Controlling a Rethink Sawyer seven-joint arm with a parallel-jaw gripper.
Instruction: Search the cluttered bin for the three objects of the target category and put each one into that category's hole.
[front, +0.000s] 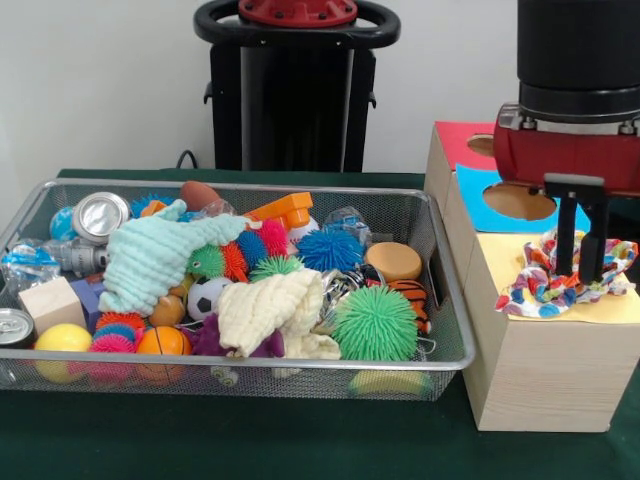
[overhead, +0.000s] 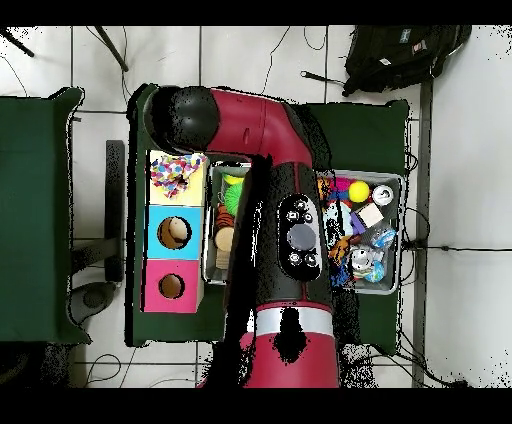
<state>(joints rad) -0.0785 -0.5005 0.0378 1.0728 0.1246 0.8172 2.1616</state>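
A: What sits nearest, at the bottom of the front view?

B: The wire mesh bin, lower left. Along its front edge lie a yellow ball, an orange ball, a cream cloth and a green spiky ball.

A: And farther back in it?

B: A mint cloth, a blue spiky ball, a tan round lid and a silver can at the upper left.

A: Where is the gripper?

B: At the right, over the wooden box. The gripper has its two black fingers apart, tips down in a multicoloured patterned cloth that lies crumpled on the yellow section.

A: Behind that?

B: The blue section's hole, then the red section at the frame's upper right.
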